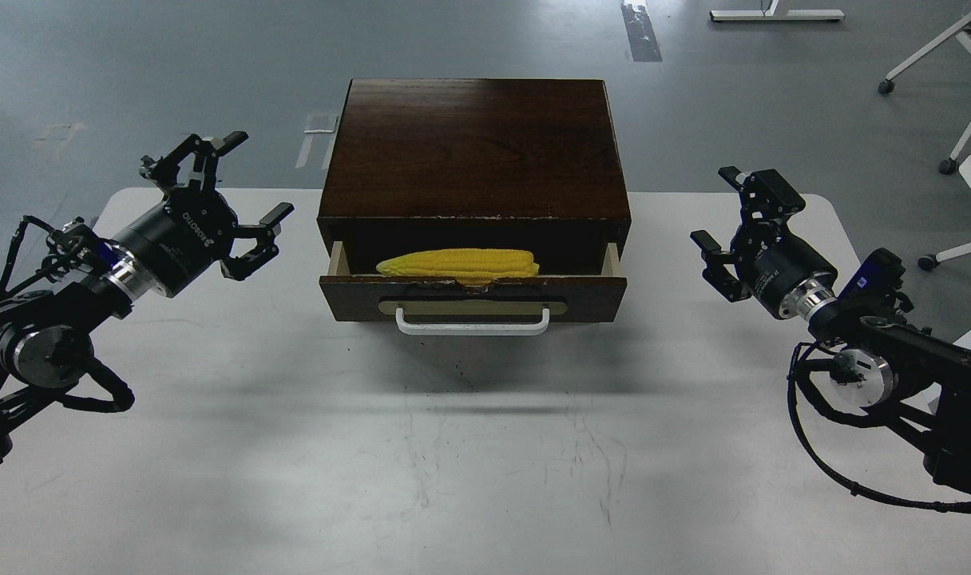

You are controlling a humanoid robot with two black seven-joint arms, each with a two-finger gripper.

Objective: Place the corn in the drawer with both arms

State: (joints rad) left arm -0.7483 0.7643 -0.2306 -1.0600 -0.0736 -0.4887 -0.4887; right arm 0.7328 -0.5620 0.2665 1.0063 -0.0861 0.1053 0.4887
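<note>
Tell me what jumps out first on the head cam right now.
The bright yellow corn lies lengthwise inside the drawer, which is pulled partly out of the dark wooden box at the middle of the white table. The left gripper and the right gripper hang open on either side of the box, holding nothing.

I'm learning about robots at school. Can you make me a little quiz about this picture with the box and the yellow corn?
1. True or false: the corn lies inside the drawer.
2. Which tool holds something? A) left tool B) right tool C) neither
3. Fill in: the drawer of the brown box is pulled partly ____.

Key:
1. True. The corn lies lengthwise just behind the drawer's front.
2. C. Both tools are open and empty, one on each side of the box, touching nothing.
3. Open. The white handle faces the robot.
</note>
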